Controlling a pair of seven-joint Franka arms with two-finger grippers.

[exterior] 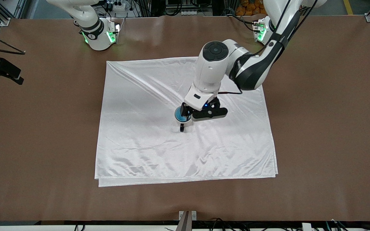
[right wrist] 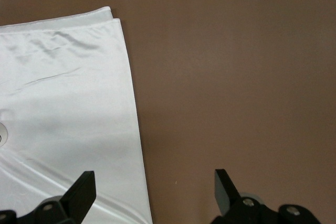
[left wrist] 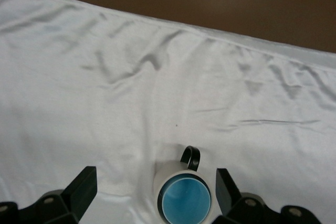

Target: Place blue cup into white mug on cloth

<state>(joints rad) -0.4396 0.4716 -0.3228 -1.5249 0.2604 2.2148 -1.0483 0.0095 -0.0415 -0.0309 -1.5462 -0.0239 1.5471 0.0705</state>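
Saw cup point(left wrist: 185, 202) nested in mug point(left wrist: 167, 174), mid-frame on cloth point(exterior: 140, 144). Left gripper point(left wrist: 155, 195) jaws apart, well above it. Right gripper point(right wrist: 152, 195) waited, jaws apart over counter point(right wrist: 236, 77).

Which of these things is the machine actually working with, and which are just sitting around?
Part of the job:
- blue cup, already sitting inside the white mug
- cloth under them
- left tool, open high above the mug

Just there:
- brown table
- right tool, open, waiting over the cloth's edge
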